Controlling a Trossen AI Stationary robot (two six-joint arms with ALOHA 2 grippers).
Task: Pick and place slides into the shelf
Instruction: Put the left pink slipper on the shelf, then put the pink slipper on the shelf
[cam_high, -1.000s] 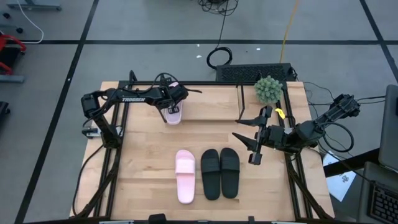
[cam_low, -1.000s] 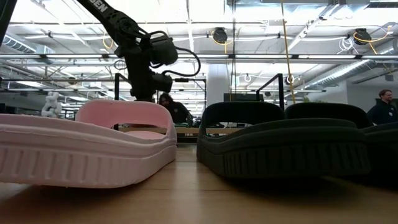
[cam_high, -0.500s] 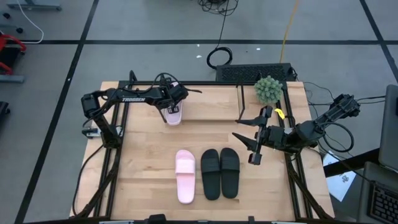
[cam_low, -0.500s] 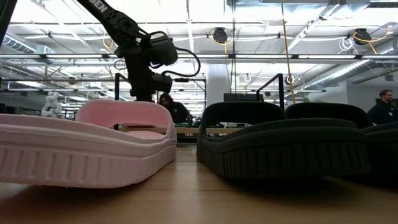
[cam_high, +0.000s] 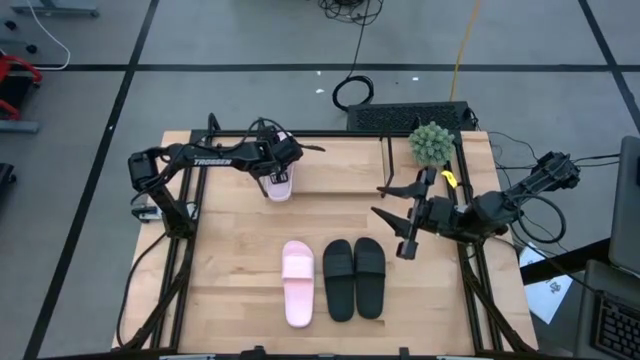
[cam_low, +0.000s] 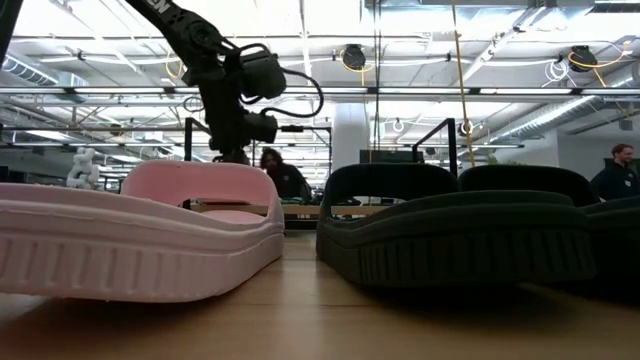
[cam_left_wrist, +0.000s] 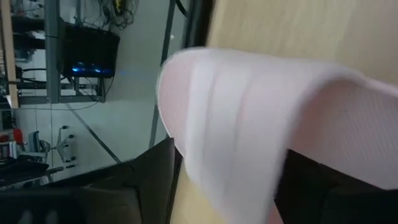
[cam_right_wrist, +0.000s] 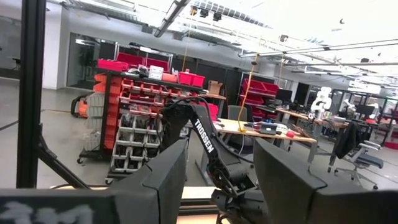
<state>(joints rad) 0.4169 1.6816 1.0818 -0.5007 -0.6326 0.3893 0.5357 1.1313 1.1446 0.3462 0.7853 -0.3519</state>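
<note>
Slides: one pink slide (cam_high: 280, 184) lay at the far side on the shelf (cam_high: 330, 165) under the left gripper (cam_high: 277, 168), fingers wide. Pink slide (cam_high: 298, 282) and black pair (cam_high: 354, 277) remained on the near worktop (cam_high: 230, 270). Right gripper (cam_high: 402, 222) waited right, fingers wide, empty.

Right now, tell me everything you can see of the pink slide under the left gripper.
The pink slide is a pale pink open-toe sandal with one wide strap, foam-like and matte. It sits at the back of the table on the shelf, lengthwise front to back, its far end hidden beneath the left gripper. The left wrist view shows the strap filling the frame between dark fingers. Whether the fingers touch it cannot be told.
</note>
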